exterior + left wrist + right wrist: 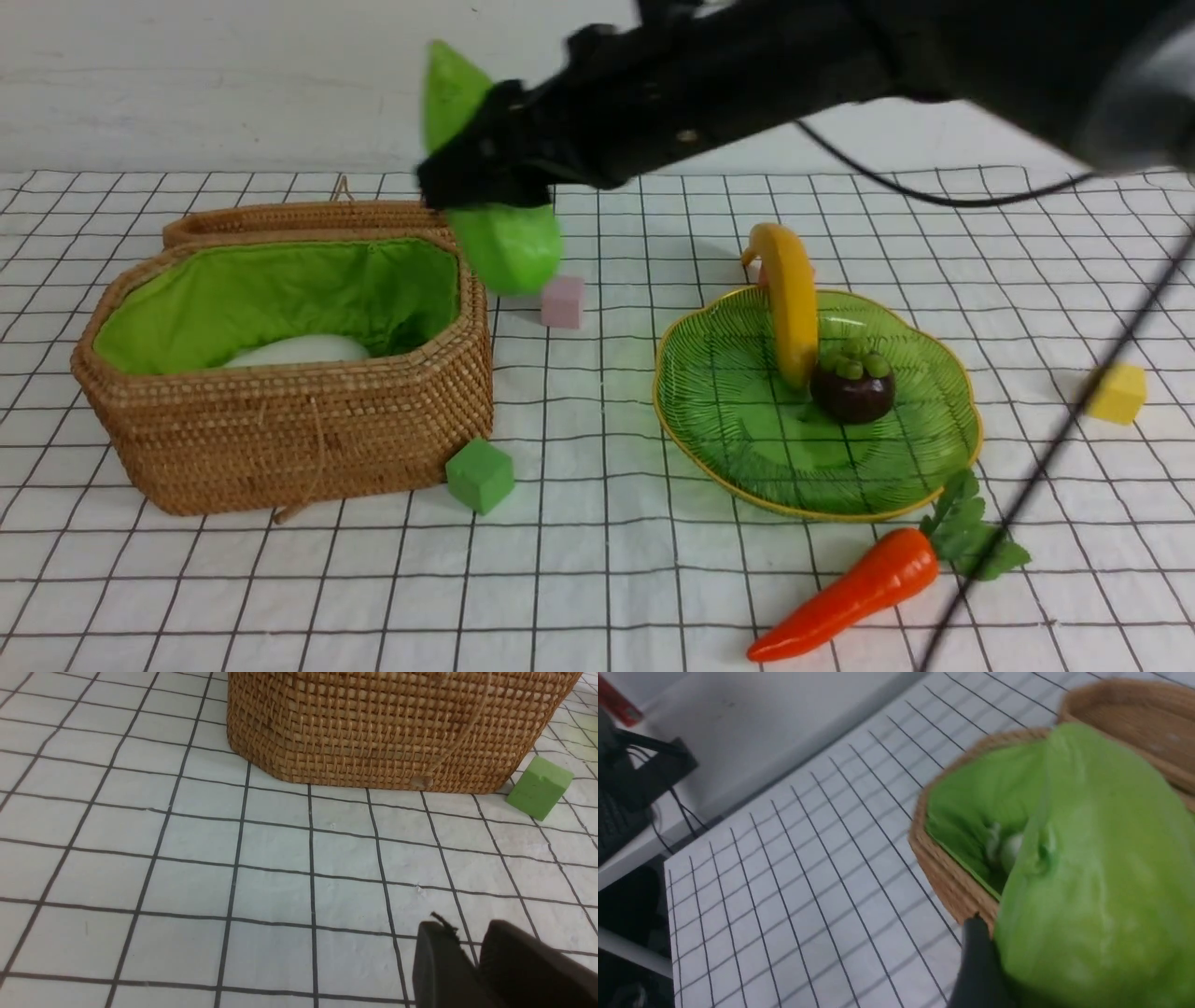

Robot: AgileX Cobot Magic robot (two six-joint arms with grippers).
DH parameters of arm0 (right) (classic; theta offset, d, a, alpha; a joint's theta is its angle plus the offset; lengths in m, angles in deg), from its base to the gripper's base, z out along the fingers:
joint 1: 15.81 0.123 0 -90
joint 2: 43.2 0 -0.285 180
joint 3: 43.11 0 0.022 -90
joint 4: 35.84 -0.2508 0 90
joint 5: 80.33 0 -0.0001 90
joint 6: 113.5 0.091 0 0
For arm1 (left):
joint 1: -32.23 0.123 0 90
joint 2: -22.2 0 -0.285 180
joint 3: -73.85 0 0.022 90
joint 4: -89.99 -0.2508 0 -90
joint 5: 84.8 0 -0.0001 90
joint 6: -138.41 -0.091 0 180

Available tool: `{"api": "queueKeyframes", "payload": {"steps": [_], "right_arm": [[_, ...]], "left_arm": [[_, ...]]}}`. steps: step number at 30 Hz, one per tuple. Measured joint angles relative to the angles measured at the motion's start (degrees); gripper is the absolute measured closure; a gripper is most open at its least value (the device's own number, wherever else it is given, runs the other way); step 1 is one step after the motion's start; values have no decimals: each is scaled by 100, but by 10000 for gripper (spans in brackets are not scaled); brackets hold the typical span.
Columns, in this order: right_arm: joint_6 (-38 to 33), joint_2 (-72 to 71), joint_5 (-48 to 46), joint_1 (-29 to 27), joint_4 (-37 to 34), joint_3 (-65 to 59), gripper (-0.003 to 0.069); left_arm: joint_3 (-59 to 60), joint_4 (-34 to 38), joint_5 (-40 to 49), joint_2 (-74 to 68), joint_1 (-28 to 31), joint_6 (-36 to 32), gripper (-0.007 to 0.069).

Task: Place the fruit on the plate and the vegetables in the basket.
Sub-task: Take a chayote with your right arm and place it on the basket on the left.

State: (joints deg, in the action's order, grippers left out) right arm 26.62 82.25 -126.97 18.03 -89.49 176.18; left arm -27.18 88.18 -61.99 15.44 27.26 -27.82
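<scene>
My right gripper (485, 187) is shut on the bumpy light green cucumber (509, 243), which hangs in the air at the basket's far right corner. In the right wrist view the cucumber (1092, 882) fills the frame beside one dark finger (978, 952). The wicker basket (280, 411) stands open at the left, with the white radish (299, 351) lying in its green lining. On the green plate (747, 420) lie the banana (792, 299) and the mangosteen (851, 385). The carrot (859, 588) rests on the cloth in front of the plate. The mango is out of view. My left gripper (472, 933) hovers over the cloth near the basket (397, 728), fingers slightly apart and empty.
The basket's lid (299, 217) lies behind it. A pink cube (562, 301) sits under the cucumber, a green cube (480, 474) at the basket's front right corner, a yellow cube (1117, 393) at far right. A black cable (1046, 457) hangs across the right side.
</scene>
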Motion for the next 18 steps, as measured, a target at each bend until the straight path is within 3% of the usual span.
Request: {"api": "queueKeyframes", "payload": {"steps": [6,11,15,18], "right_arm": [[103,1842,34,327,-76,2330,207],[798,3087,301,357,118,3806,203],[1127,3225,45,357,729,4147,44],[1242,3170,-145,357,954,4215,-3]], "left_arm": [[0,0,0,0,0,0,481],[0,0,0,0,0,0,477],[0,0,0,0,0,0,472],[0,0,0,0,0,0,471]]}}
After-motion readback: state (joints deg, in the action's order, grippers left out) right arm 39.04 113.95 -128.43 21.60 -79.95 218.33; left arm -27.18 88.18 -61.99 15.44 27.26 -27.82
